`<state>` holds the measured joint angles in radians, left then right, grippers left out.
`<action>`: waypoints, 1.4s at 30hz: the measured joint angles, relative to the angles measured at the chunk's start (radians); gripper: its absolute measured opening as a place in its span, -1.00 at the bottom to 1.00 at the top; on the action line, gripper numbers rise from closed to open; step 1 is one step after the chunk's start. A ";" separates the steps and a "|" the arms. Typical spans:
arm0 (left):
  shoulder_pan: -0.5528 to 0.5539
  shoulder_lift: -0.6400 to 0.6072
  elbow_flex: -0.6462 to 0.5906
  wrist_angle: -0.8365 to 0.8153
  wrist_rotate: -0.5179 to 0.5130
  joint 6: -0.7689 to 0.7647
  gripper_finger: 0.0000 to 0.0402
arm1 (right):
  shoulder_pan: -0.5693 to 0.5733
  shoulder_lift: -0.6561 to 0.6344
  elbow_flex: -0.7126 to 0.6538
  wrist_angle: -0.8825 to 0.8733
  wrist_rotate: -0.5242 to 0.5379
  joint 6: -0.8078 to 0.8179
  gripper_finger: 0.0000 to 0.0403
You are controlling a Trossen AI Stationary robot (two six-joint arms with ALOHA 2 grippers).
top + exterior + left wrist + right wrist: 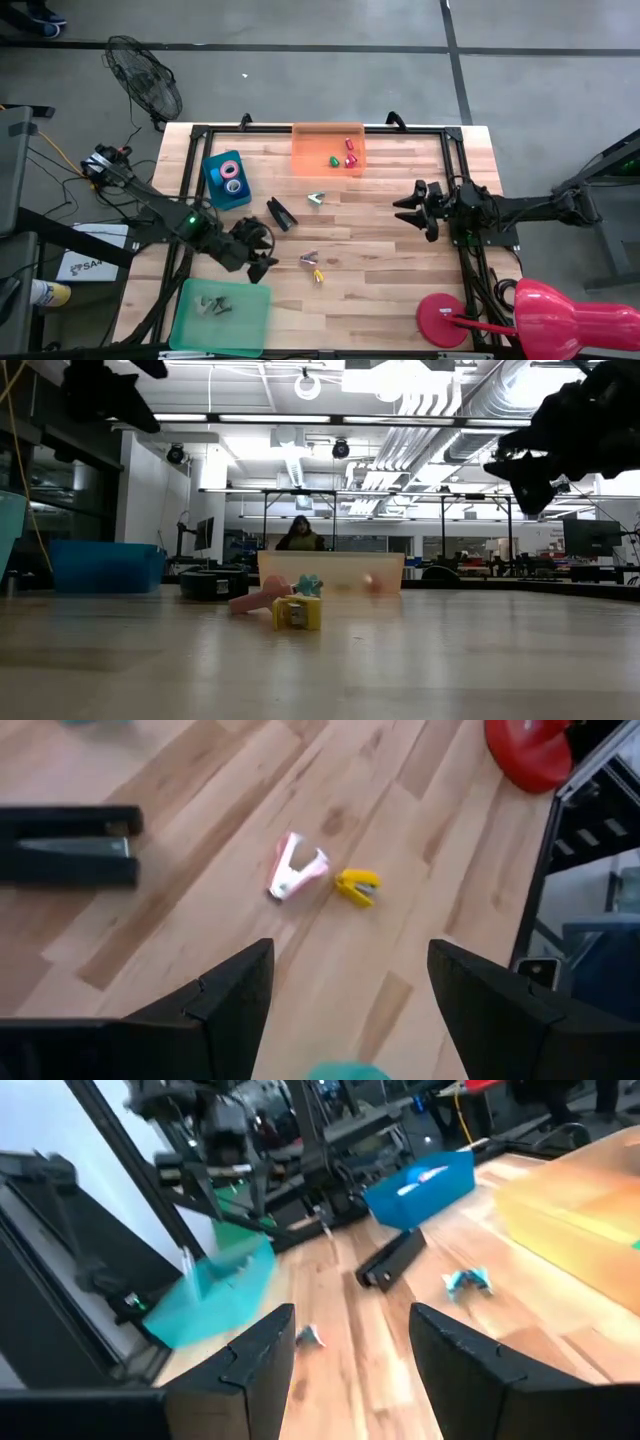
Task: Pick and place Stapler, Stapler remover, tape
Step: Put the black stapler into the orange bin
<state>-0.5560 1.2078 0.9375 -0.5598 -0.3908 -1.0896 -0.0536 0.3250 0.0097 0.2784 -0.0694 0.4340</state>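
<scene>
The black stapler point(281, 213) lies flat on the wooden table, also seen as the stapler point(65, 845) in the left wrist view. A pink staple remover point(295, 868) and a yellow one point(358, 886) lie side by side; a teal one point(316, 199) lies farther back. Tape rolls point(231, 172) sit in the blue tray point(212, 190). My left gripper point(268, 252) hovers open, above the table just left of the pink and yellow removers. My right gripper point(400, 211) is open at the table's right side, pointing level toward the left, with nothing between its fingers.
An orange tray point(328, 135) with small green and red pieces stands at the far middle. A green tray point(250, 330) with silvery pieces sits at the near left. A red lamp base point(445, 320) stands at the near right. A person shows beyond the table in the low view.
</scene>
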 joint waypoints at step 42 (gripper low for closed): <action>0.310 0.001 0.000 0.112 0.264 0.614 0.29 | -0.001 0.001 -0.001 -0.057 0.035 -0.181 -0.06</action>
<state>-0.2462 1.2088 0.9375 -0.4480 -0.1266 -0.4752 -0.0544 0.3260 0.0090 0.2211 -0.0340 0.2527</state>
